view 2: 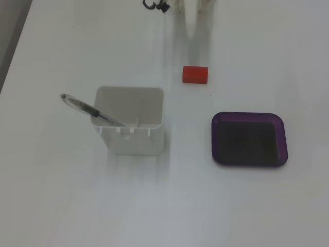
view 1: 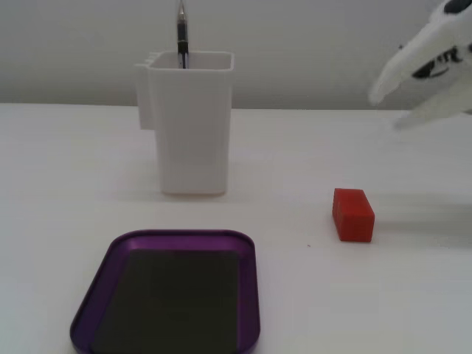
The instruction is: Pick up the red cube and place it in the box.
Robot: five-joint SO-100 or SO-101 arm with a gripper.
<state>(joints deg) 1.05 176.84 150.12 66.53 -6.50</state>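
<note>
Nearest the camera, the box point(view 1: 251, 295) lies empty on the surface point(view 1: 74, 162), farthest from the gripper point(view 1: 383, 109), which hangs mostly shut and empty above and beyond the red cube point(view 1: 352, 214), apparently positioned to descend on it, clear of the white container point(view 1: 190, 125).

- Gripper point(view 1: 391, 107): in a fixed view cut off by the right edge; only white fingers show, motion-blurred. Jaw gap cannot be judged.
- Gripper point(view 2: 191, 20) in the other fixed view: faint white smear against the white table, cut by the top edge; outline unclear.
- Dark part point(view 2: 156, 5) at the top edge: cropped, too small to identify.
- Box point(view 1: 169, 295): near rim cut by the bottom edge.
- Pen point(view 1: 181, 33): tip cropped by the top edge, lower part hidden inside the container point(view 1: 190, 125).
- Cube point(view 2: 195, 74): ribbing too small to make out.
</note>
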